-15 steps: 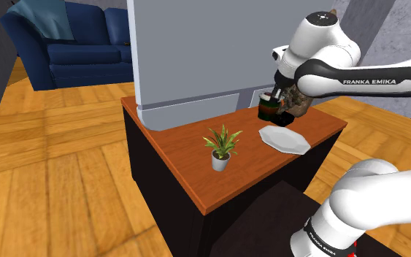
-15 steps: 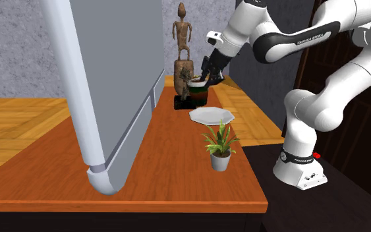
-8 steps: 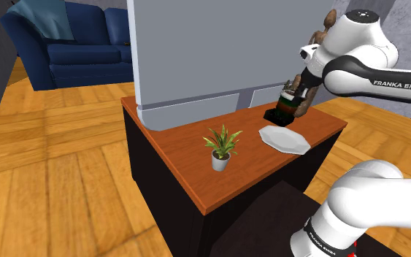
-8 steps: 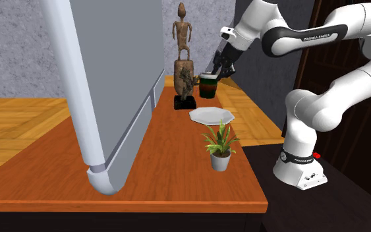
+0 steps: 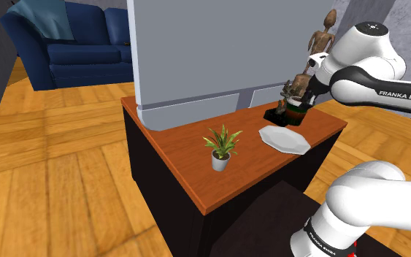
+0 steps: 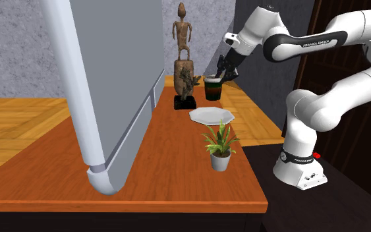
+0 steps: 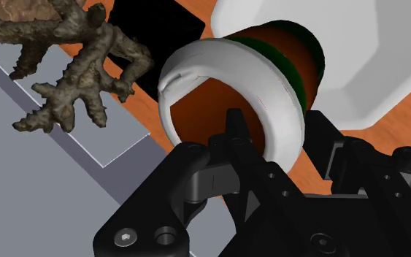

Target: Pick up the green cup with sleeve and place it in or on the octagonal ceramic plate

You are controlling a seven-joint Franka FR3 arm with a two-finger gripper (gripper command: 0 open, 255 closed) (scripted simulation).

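The green cup point(image 5: 293, 114) has a white rim and a reddish-brown sleeve. It hangs tilted in the air, with my gripper point(image 5: 297, 97) shut on its rim. In the second exterior view the cup point(image 6: 213, 89) is just above and behind the far edge of the white octagonal plate point(image 6: 211, 116), under the gripper point(image 6: 221, 74). In the wrist view one finger is inside the cup point(image 7: 249, 73) and the other outside, with the gripper point(image 7: 273, 142) clasping the wall. The plate point(image 7: 386, 58) lies beyond the cup. The plate point(image 5: 285, 139) rests flat on the table.
A brown wooden statue point(image 6: 183, 56) on a black base stands close beside the cup. A small potted plant point(image 5: 221, 148) sits nearer the table's front. A big grey slab point(image 5: 211, 51) covers the back of the reddish table point(image 5: 189, 157). A blue sofa point(image 5: 65, 40) stands far off.
The gripper has carried the cup away from the statue's base, toward the shoulder view's right, and it now hangs by the plate's far edge. The grip stayed shut.
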